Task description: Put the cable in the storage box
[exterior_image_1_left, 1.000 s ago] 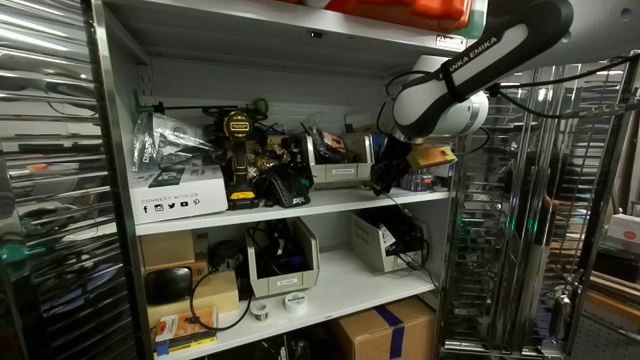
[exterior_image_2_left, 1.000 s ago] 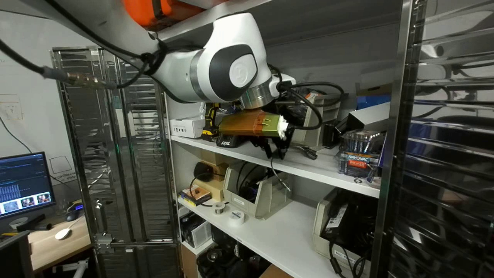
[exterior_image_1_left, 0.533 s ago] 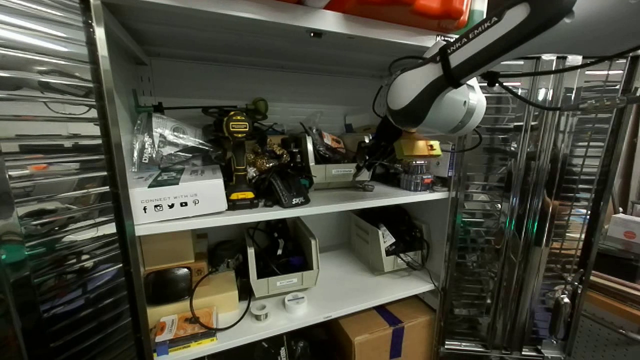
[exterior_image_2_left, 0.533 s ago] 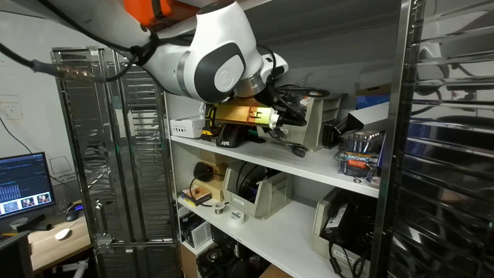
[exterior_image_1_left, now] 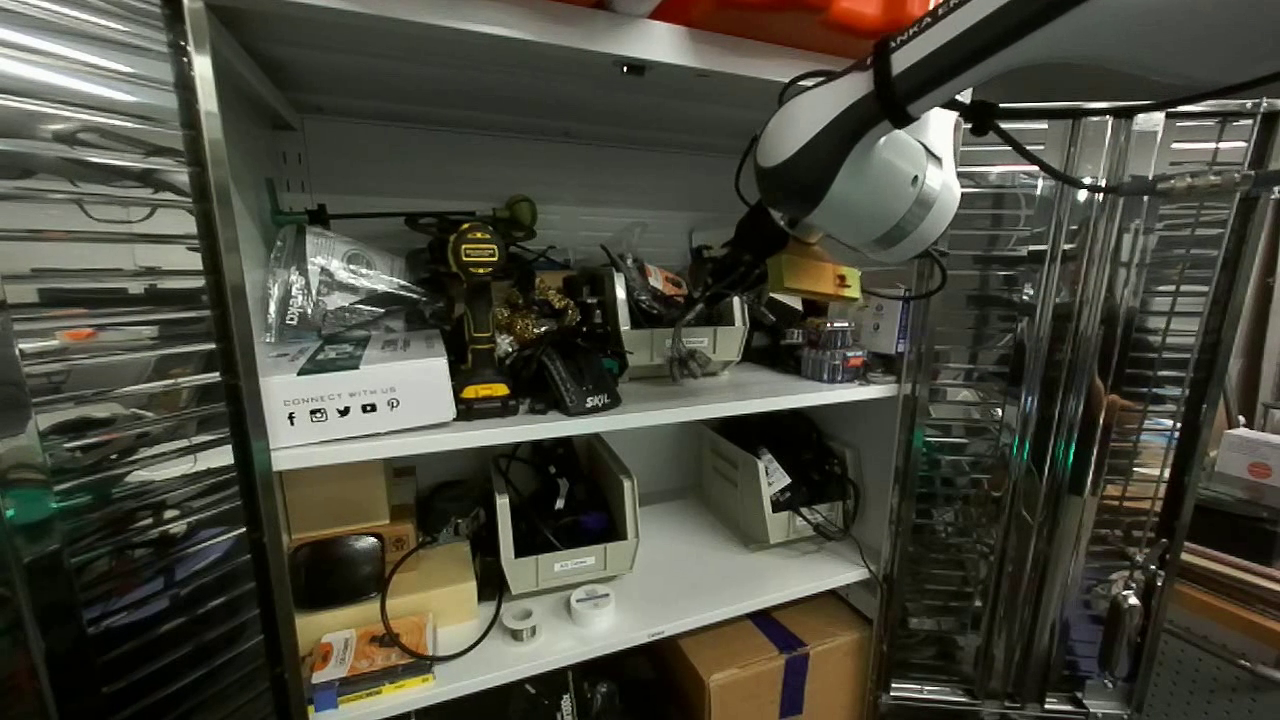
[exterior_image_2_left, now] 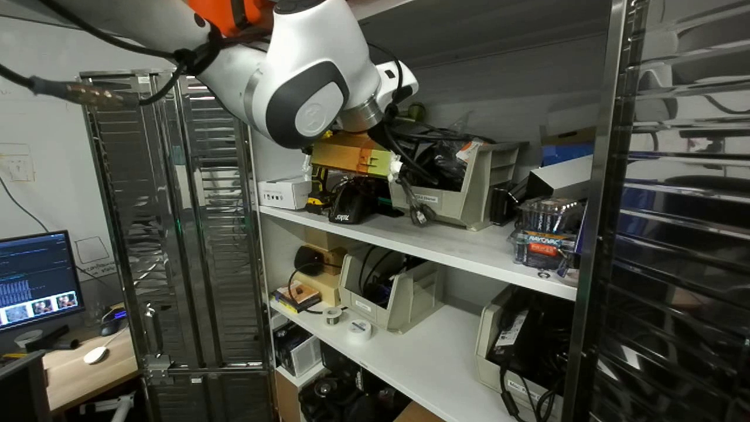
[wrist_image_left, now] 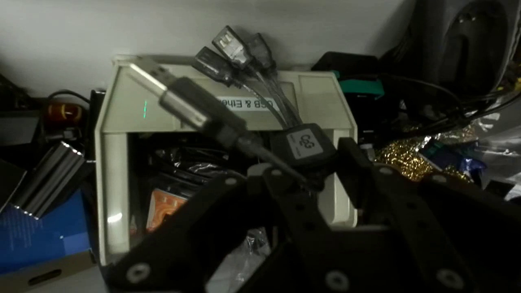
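Note:
The cable, a dark USB hub lead with several plugs, hangs from my gripper (exterior_image_1_left: 712,283) in an exterior view; its plugs (exterior_image_1_left: 686,358) are in front of the storage box. It also hangs there in an exterior view (exterior_image_2_left: 419,212). In the wrist view its labelled hub (wrist_image_left: 305,144) is at the fingertips of my gripper (wrist_image_left: 313,171), which is shut on it. The storage box (exterior_image_1_left: 648,348), a light-grey bin on the upper shelf, also shows in an exterior view (exterior_image_2_left: 451,206). In the wrist view (wrist_image_left: 321,101) it lies below the cable, holding dark bagged things.
Two similar grey bins (exterior_image_1_left: 570,572) (exterior_image_1_left: 722,482) with cables stand on the shelf below. On the upper shelf are a battery pack (exterior_image_1_left: 832,362), a drill (exterior_image_1_left: 478,300), a black SKIL item (exterior_image_1_left: 575,378) and a white box (exterior_image_1_left: 355,388). A shelf hangs above the arm.
My gripper has risen from near the shelf's front edge and moved toward the grey bin, carrying the cable. The plugs have lifted off the shelf and now hang before the bin's front wall.

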